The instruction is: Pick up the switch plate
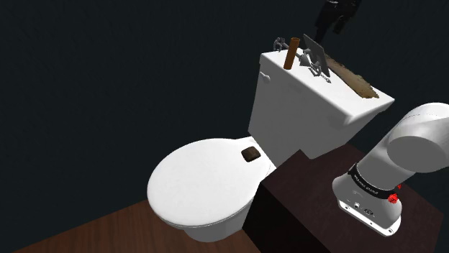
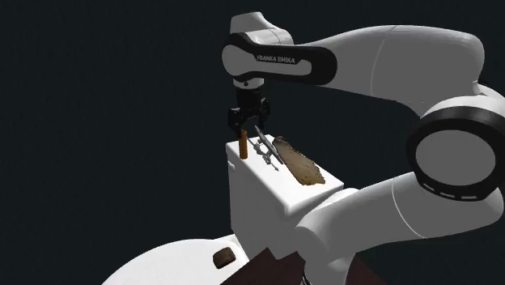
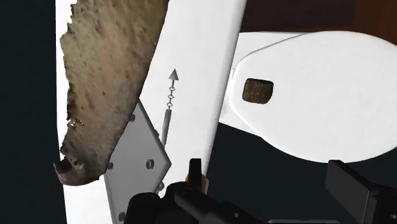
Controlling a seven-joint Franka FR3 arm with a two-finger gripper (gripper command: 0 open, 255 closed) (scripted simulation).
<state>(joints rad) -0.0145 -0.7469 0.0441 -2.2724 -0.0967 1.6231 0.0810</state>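
The switch plate is a flat grey plate with small screw holes. It leans tilted on the white toilet tank lid, seen as a thin grey sheet. Beside it stands a brown cylinder, and a small metal chain piece lies by the plate. My black gripper hangs just above the plate and cylinder, open, with nothing between its fingers. In the wrist view the plate lies off to the side of one finger, outside the gap.
A rough brown slab lies along the tank lid past the plate. Below is the shut white toilet seat lid with a small brown block on it. The dark stand and a wooden floor lie lower; black area all round.
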